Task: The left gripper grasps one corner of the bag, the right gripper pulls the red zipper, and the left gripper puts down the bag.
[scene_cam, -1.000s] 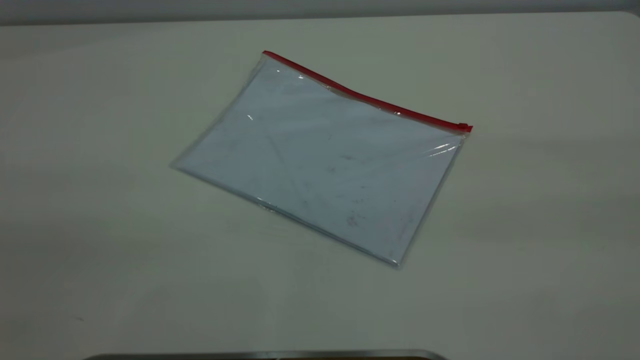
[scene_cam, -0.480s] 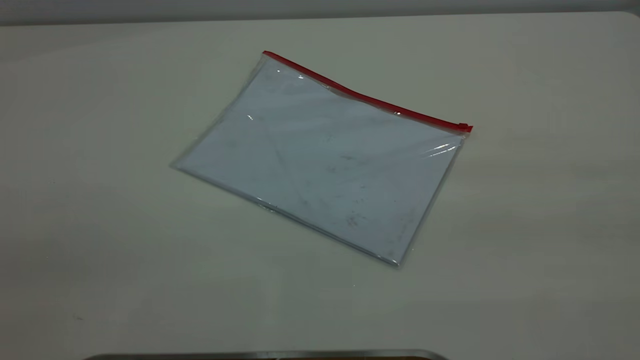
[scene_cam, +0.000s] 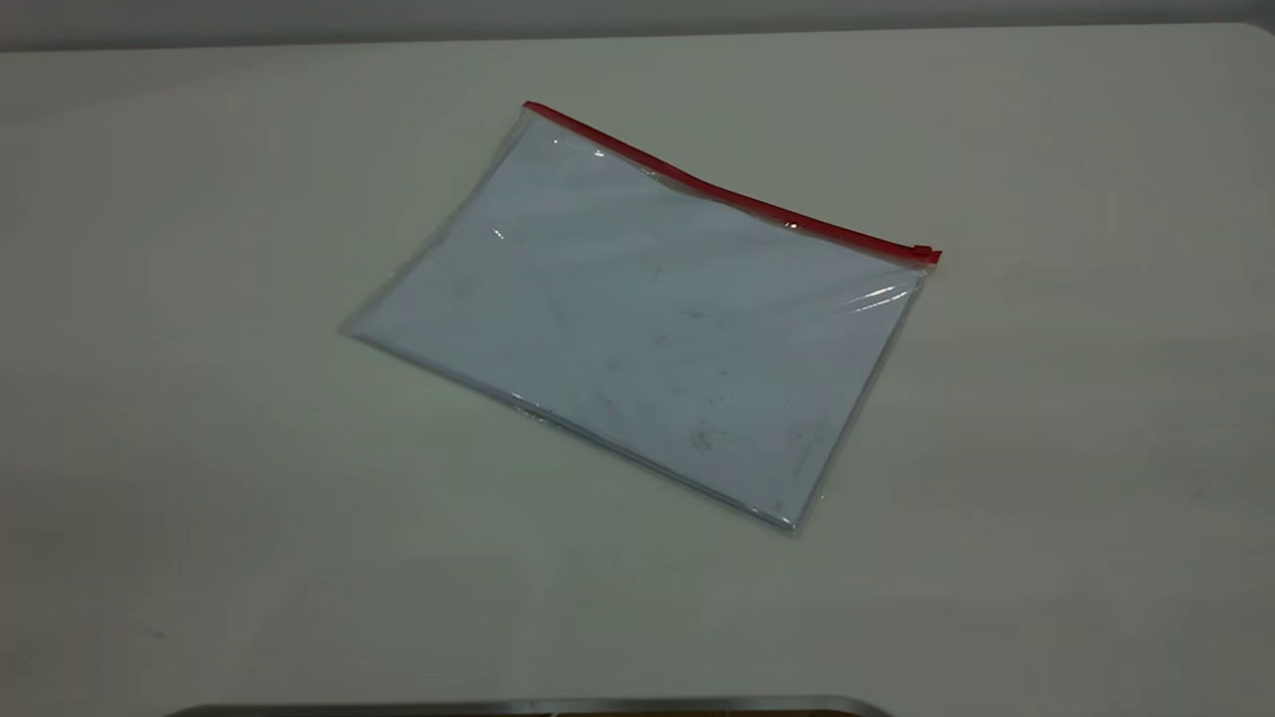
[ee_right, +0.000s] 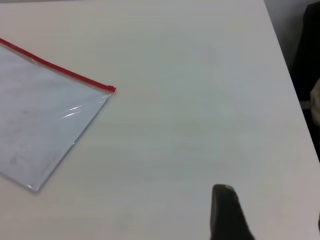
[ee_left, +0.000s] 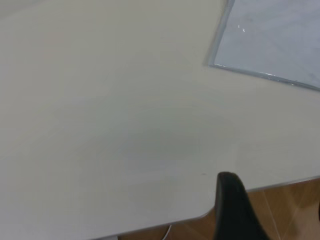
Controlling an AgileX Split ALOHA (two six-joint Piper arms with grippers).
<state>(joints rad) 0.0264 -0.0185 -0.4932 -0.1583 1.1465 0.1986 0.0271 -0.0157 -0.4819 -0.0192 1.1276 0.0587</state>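
Note:
The bag [scene_cam: 637, 319] lies flat on the white table, a clear bluish pouch with smudges. The red zipper [scene_cam: 727, 194] runs along its far long edge, with the slider tab [scene_cam: 924, 254] at the right end. Neither gripper shows in the exterior view. In the left wrist view the left gripper [ee_left: 272, 202] is open and empty over the table's near edge, well away from the bag's corner [ee_left: 215, 62]. In the right wrist view the right gripper [ee_right: 270, 212] is open and empty over bare table, well away from the bag [ee_right: 40, 125] and the slider tab [ee_right: 112, 89].
The table's edge [ee_left: 260, 187] borders wooden floor below the left gripper. The table's right edge [ee_right: 287, 70] has a dark shape [ee_right: 310, 50] beyond it. A metal strip [scene_cam: 528, 707] lies at the exterior view's bottom.

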